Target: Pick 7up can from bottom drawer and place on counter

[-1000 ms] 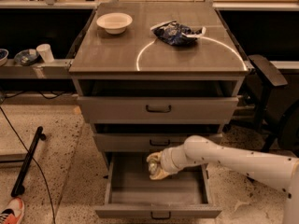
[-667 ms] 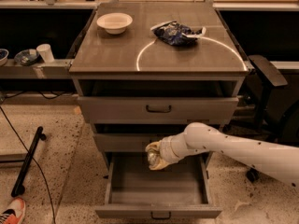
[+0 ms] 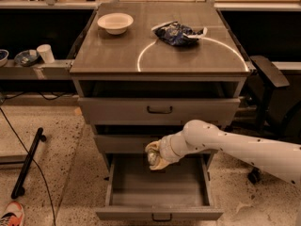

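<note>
The bottom drawer point(image 3: 141, 192) is pulled open, and its grey floor shows bare. My gripper point(image 3: 155, 157) hangs just above the drawer's back part, in front of the middle drawer's face. It is shut on the 7up can point(image 3: 153, 155), a small whitish-silver can mostly wrapped by the pale fingers. The white arm reaches in from the lower right. The counter point(image 3: 113, 51) is the grey-brown cabinet top above, with a thin white circle marked on it.
A white bowl point(image 3: 115, 22) stands at the counter's back left. A dark blue snack bag point(image 3: 178, 33) lies at its back middle. The top drawer point(image 3: 160, 110) is partly open. A black chair point(image 3: 268, 74) stands to the right, and a black rod point(image 3: 27, 163) lies on the floor to the left.
The gripper has risen out of the bottom drawer and shifted slightly left, with the can in its fingers. It is now level with the middle drawer's face.
</note>
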Robot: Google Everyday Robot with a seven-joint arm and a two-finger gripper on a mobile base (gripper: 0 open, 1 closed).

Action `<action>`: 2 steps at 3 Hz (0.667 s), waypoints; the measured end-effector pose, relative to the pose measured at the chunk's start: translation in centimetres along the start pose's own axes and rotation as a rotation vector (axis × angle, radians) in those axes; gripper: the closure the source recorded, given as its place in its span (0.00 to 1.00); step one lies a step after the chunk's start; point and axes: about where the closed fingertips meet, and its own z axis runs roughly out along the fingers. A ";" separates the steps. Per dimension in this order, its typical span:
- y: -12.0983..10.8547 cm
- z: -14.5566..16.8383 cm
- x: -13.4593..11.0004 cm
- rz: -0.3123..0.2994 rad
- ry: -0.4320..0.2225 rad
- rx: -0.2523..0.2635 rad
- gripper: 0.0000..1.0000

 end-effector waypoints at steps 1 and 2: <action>-1.0 -1.8 -2.0 -0.048 0.038 -0.002 1.00; -3.6 -7.4 -5.9 -0.125 0.129 0.072 1.00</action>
